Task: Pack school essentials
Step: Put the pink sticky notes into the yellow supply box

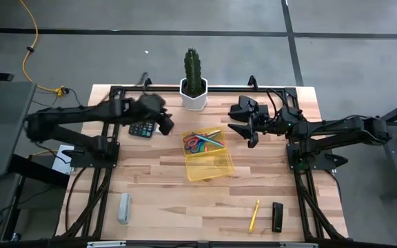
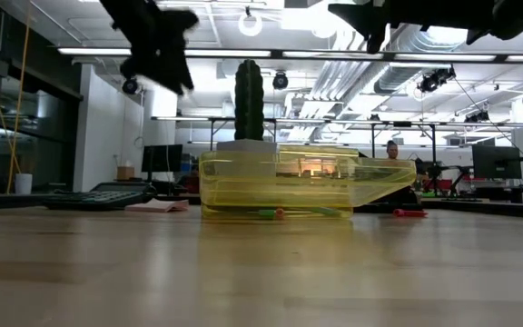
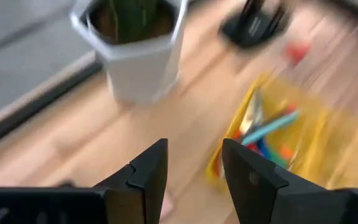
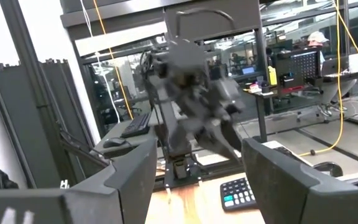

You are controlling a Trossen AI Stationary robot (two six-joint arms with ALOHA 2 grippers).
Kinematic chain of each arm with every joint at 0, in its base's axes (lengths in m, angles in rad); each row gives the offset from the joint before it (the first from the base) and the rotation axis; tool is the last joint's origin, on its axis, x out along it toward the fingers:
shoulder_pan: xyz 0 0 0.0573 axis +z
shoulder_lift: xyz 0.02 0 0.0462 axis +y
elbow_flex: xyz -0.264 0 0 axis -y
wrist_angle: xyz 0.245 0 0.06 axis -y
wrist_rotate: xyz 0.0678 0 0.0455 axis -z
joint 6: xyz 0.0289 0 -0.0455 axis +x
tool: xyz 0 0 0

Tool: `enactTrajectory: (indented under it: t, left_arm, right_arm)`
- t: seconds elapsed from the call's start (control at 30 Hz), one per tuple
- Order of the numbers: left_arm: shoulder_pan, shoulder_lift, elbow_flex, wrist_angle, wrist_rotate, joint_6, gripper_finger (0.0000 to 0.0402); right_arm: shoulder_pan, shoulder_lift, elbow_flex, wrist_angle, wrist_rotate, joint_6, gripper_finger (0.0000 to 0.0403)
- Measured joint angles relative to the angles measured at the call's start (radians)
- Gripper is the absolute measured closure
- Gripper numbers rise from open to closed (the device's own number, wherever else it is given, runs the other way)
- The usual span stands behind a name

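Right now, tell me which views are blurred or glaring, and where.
High view: the left gripper is smeared by motion. Left wrist view: the yellow case and the white plant pot streak, while its own fingers stay sharp. Low view: ceiling lights glare and both arms are dark silhouettes. Right wrist view: the left arm is blurred.

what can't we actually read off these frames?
- Left gripper: motion-blurred in the high and low views.
- Contents of the yellow box: scissors and a light-blue pen show; smaller pieces are too blurred in the left wrist view, too small from above.
- Pink pad beside the calculator: mostly hidden by the left gripper in the high view.
- Right gripper: fingertips cut off by the low view's top edge.
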Motion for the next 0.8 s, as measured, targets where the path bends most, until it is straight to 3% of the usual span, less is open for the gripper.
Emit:
enactTrajectory:
  t: [0.2,0.4,0.6,0.8]
  left_arm:
    - [0.089,0.256,0.075,-0.136,0.142,-0.161,0.0261]
    - [0.133,0.486,0.119,-0.221,0.190,-0.165,0.0261]
    - [0.134,0.601,0.127,-0.185,0.189,-0.206,0.0261]
    - [0.133,0.633,0.128,-0.158,0.139,-0.245,0.0261]
  right_arm:
    - [0.000,0.000,0.000,-0.010,0.000,0.009,0.0176]
    - [0.000,0.000,0.000,-0.021,0.000,0.009,0.0176]
    - [0.000,0.000,0.000,-0.048,0.001,0.009,0.0176]
    - [0.000,0.000,0.000,-0.053,0.001,0.009,0.0176]
